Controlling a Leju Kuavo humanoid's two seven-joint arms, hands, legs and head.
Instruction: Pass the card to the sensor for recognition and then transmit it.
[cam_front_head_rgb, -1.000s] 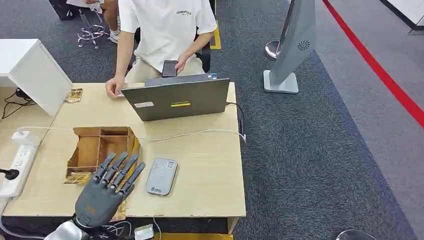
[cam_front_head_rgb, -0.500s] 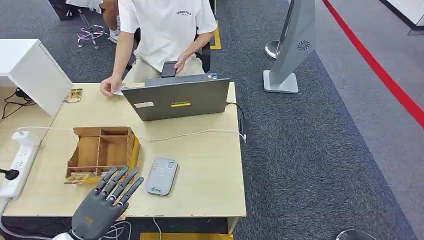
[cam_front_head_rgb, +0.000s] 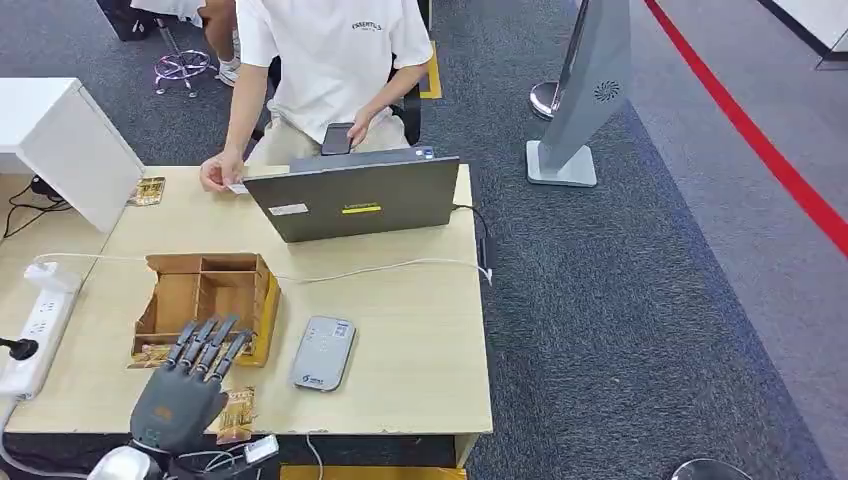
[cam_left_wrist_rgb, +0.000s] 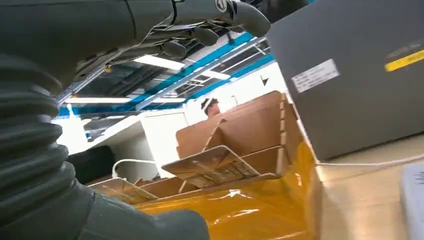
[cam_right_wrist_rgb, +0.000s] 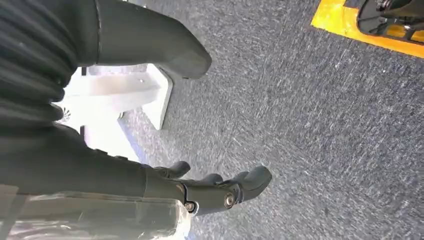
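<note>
My left hand (cam_front_head_rgb: 185, 388) hovers over the table's front left edge, fingers spread and holding nothing, just in front of the brown divided box (cam_front_head_rgb: 205, 298). In the left wrist view the fingers (cam_left_wrist_rgb: 210, 20) and thumb (cam_left_wrist_rgb: 150, 225) stand apart, facing the box's yellow side (cam_left_wrist_rgb: 240, 210) and a patterned card (cam_left_wrist_rgb: 212, 166) sticking out of it. Another card (cam_front_head_rgb: 238, 412) lies flat on the table beside the hand. The grey card sensor (cam_front_head_rgb: 323, 352) lies to the right of the box. My right hand (cam_right_wrist_rgb: 215, 190) hangs over the carpet, holding nothing.
A grey laptop (cam_front_head_rgb: 355, 195) stands at the table's far side, with a white cable running in front of it. A seated person behind it holds a small card (cam_front_head_rgb: 236, 187) and a phone. A power strip (cam_front_head_rgb: 35, 325) lies at the left, and a white case (cam_front_head_rgb: 70, 140) at the far left.
My left hand has come down and moved slightly left, uncovering the card on the table. The person still holds a card.
</note>
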